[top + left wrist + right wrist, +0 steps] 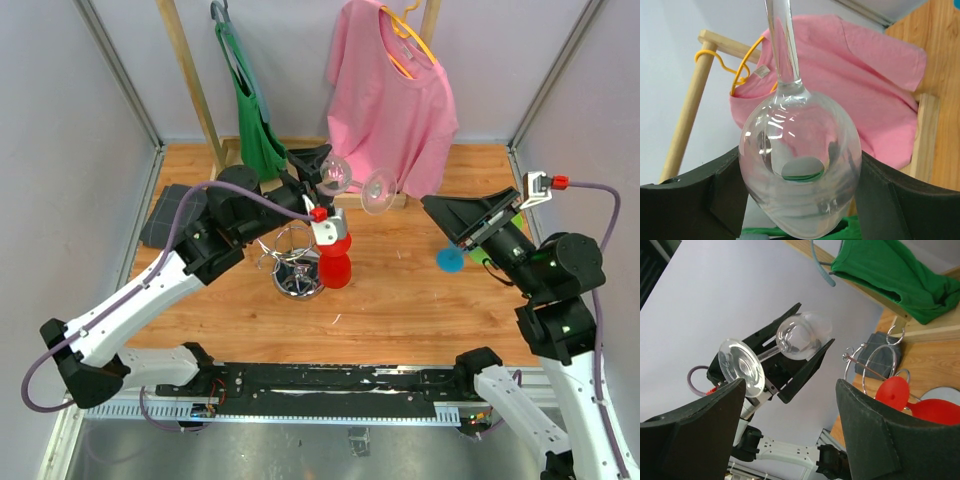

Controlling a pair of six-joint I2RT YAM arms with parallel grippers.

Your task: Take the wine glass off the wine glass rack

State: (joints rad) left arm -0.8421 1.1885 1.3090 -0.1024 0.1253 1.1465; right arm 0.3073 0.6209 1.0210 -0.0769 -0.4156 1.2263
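Left fingers (695, 200) clamp the wine glass (800, 175) by its bowl, stem sideways, aloft at 1 o'clock of the rack (296, 262), clear of it. Right fingers (690, 440) are spread wide and empty. Suggest: steady grip, turn foot down, lower gently to the table (400, 295).

Left wrist view: wine glass (800, 170) stem runs off the top edge, foot out of frame, bowl bottom cut by the lower edge. Left fingers (685, 210) cropped at the bottom and sides.

Right wrist view: right fingers (685, 440) blurred and cut at the bottom. One covers the lower part of the wine glass rack (847, 358) and part of a red plastic item (895, 390), which also runs off the right edge.

Top view: right arm hides part of a blue round item (449, 261), too small to name. Left arm overlaps a dark cloth (165, 222). Pink T-shirt (395, 100) runs off the upper edge.
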